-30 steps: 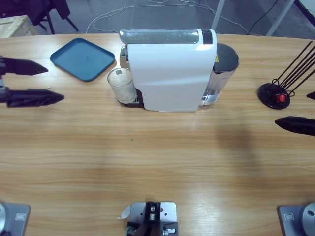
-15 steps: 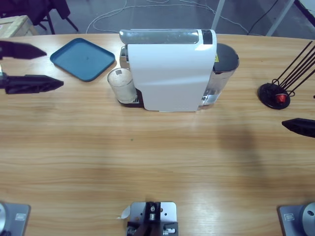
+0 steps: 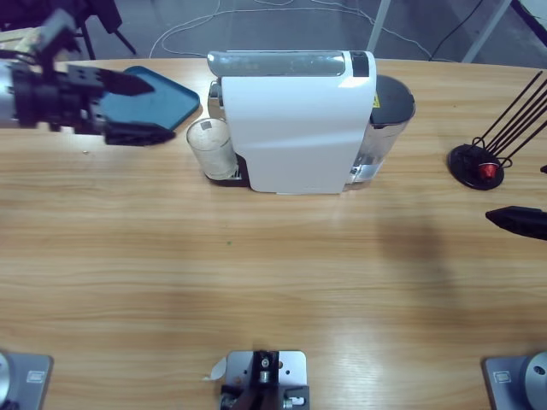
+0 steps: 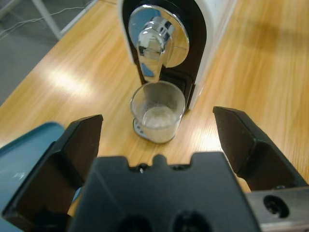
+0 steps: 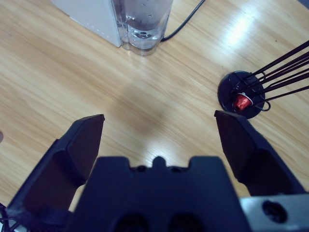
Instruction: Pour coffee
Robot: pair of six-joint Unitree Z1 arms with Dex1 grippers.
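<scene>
The left gripper (image 3: 147, 108) is being held wide open over the tray (image 3: 175, 107), aimed at the glass (image 3: 210, 147); the spout (image 4: 150, 53) is being shown most clearly by its wrist view. The right gripper (image 5: 157, 133) is also spread.

A: How is the light on the desk (image 3: 273, 290)?

B: Bright and even from overhead. The wood carries soft pale sheen patches, strongest in the wrist views, just beside the glass cup (image 4: 158, 112) and near the black wire stand (image 5: 244, 99).

A: Any shadows?

B: A soft dark patch lies on the wood right of the coffee machine (image 3: 295, 120), and again below the water tank (image 5: 145, 19) in the right wrist view.

A: Sharpness?

B: The left pincer (image 3: 141, 108) and its arm are smeared with motion blur from above. In its own view the chrome spout (image 4: 153, 46) glares, and the far wood looks streaked and soft.
</scene>
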